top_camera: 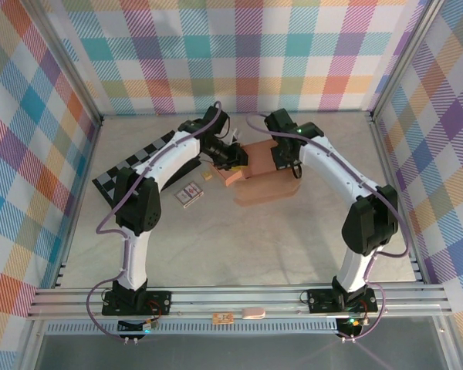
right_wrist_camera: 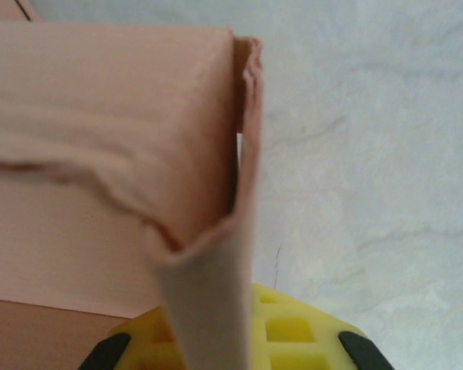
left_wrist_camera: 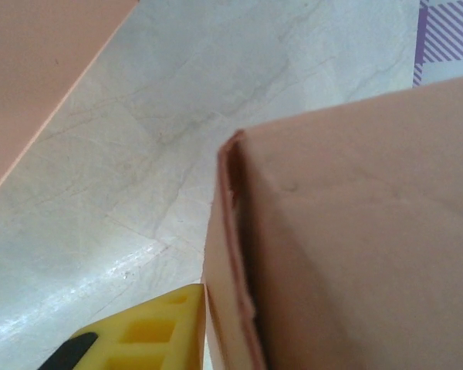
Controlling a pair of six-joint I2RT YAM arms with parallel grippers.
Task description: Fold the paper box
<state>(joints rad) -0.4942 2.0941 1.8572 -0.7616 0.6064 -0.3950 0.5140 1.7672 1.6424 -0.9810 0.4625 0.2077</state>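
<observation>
The pinkish-tan paper box [top_camera: 262, 183] is held up half-formed above the middle of the table. My left gripper [top_camera: 230, 159] is at its left end. In the left wrist view one yellow finger [left_wrist_camera: 143, 333] rests against the outside of an upright box wall [left_wrist_camera: 347, 247], and the other finger is hidden behind that wall. My right gripper [top_camera: 288, 164] is at the box's back right part. In the right wrist view a creased, doubled-over box wall [right_wrist_camera: 123, 116] runs down between the yellow fingers [right_wrist_camera: 301, 331], and the gripper is shut on it.
A black-and-white checkered board [top_camera: 131, 168] lies at the left, partly under the left arm. A small flat packet [top_camera: 190, 194] and a tiny piece [top_camera: 207, 176] lie just left of the box. Plaid walls and an aluminium frame enclose the marbled tabletop [top_camera: 239, 247].
</observation>
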